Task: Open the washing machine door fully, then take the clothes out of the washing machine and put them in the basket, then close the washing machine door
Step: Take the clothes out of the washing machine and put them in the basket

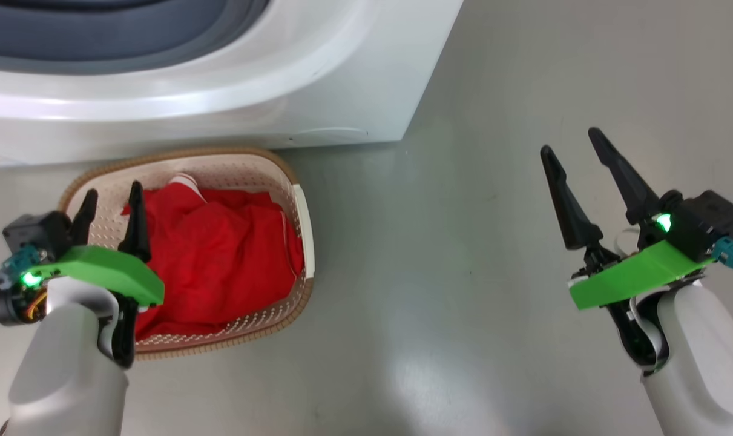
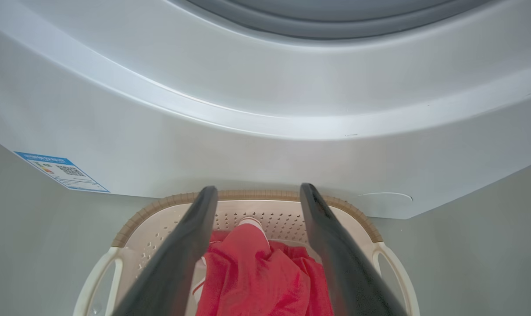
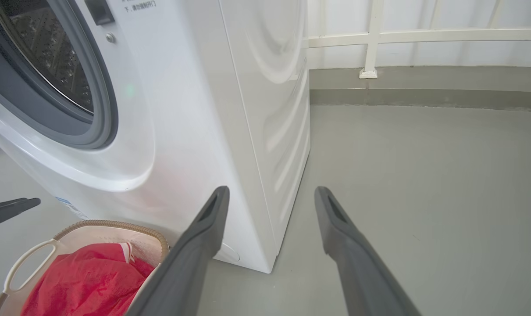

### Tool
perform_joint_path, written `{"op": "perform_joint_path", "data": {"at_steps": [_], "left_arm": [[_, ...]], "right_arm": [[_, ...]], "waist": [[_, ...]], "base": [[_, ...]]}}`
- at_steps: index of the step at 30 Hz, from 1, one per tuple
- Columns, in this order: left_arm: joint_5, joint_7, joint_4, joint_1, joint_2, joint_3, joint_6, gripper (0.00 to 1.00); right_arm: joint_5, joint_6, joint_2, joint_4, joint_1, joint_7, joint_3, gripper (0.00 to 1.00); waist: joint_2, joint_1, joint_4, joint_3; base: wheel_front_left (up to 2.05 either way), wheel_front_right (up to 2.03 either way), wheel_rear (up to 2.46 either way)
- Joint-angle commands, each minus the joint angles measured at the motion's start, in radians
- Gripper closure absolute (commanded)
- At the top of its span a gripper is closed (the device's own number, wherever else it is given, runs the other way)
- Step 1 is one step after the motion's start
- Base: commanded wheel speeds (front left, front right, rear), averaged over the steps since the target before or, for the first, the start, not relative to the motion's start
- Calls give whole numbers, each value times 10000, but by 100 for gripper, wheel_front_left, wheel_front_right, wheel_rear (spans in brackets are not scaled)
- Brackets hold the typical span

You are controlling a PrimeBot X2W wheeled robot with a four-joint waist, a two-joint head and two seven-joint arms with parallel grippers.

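The red clothes (image 1: 221, 266) lie heaped in the cream basket (image 1: 302, 230), which stands on the floor against the white washing machine (image 1: 342, 91). My left gripper (image 1: 113, 200) hovers open over the basket's left part, with nothing between its fingers. In the left wrist view the left gripper (image 2: 257, 193) frames the clothes (image 2: 256, 272) and the basket (image 2: 116, 263) below. My right gripper (image 1: 575, 145) stands open and empty above bare floor, well right of the basket. The right wrist view shows the right gripper (image 3: 272, 195), the washing machine (image 3: 195, 131) with its open steel drum, and the basket (image 3: 28, 259). The door is out of view.
Grey floor (image 1: 463, 272) spreads to the right of the machine. A low wall ledge with a white railing post (image 3: 370, 52) runs behind it. A blue sticker (image 2: 61, 171) sits low on the machine front. The tip of my left finger (image 3: 11, 208) shows at the right wrist view's left edge.
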Motion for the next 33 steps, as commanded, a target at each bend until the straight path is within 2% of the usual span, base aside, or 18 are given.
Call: {"op": "perform_joint_path", "data": {"at_steps": [1,16,33], "left_arm": [[293,-122,-487,478,355,414,-30,0],[1086,-122,-3825,2826,150,1533,-31,0],[1370,-122,-6280,5216,54,1830,-31,0]], "right_arm": [[16,16,-58,-185,482,-74,134,0],[111,16,-29,-171,1475,-74,-117,0],[222,16,-53,-268,2679,-74,-477,0]], "waist": [[0,0,16,-295],[0,0,-1,-1880],[0,0,-173,-3142]], "base": [[0,0,0],[0,0,0],[0,0,0]]}}
